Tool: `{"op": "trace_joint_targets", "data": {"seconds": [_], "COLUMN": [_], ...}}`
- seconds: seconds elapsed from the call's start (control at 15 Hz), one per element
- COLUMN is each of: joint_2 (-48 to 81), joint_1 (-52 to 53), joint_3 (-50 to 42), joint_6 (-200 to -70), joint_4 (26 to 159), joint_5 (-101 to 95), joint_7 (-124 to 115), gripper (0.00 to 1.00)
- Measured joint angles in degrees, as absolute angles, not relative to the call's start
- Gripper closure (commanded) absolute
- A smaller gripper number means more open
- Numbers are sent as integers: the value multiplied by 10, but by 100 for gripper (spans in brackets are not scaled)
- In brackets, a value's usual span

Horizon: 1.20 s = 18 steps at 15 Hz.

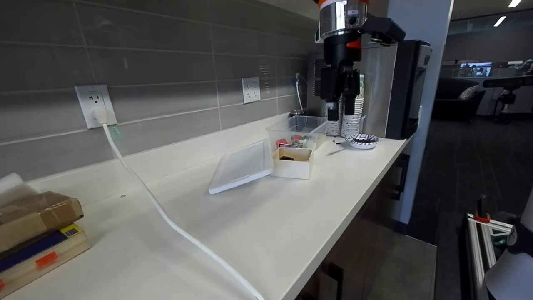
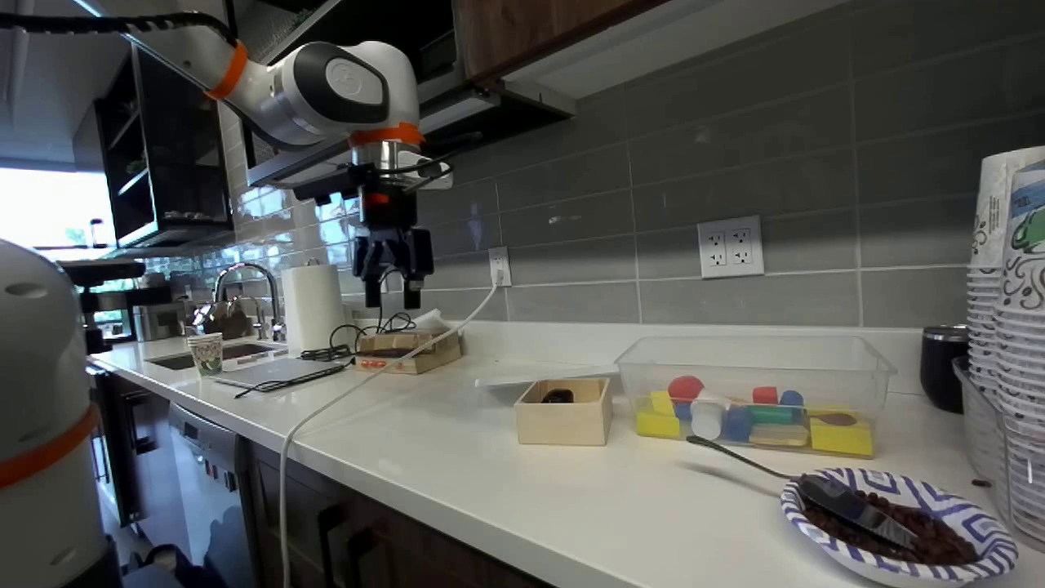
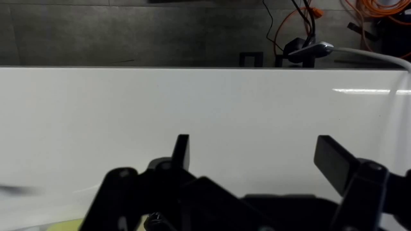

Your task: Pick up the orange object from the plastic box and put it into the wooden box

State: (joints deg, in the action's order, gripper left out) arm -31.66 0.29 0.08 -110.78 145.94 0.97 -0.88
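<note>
Pincer (image 2: 393, 297): spread apart, you hold nothing
Orange object (image 2: 686, 387): likely the round reddish one, unpicked
Plastic box (image 2: 747, 365): holds it
Wooden box (image 2: 563, 425): dark item (image 2: 558, 397) inside; your grasp, carry, release remain

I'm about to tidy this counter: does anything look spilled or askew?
Two things. The plastic sheet appears tilted beside the wooden box, one end raised, rather than lying flat. A dark brown bit lies on the counter outside the patterned bowl of similar bits, so it may have spilled.
</note>
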Motion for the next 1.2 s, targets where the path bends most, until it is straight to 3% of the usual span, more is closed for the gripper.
{"op": "trace_joint_targets", "data": {"seconds": [0.6,1.2], "joint_2": [-282,-98], "joint_1": [-19,-41], "joint_3": [-60,-103], "joint_6": [-1116,-1197], "joint_4": [1390,1215], "joint_5": [10,13], "joint_7": [43,84], "gripper": [0,0]}}
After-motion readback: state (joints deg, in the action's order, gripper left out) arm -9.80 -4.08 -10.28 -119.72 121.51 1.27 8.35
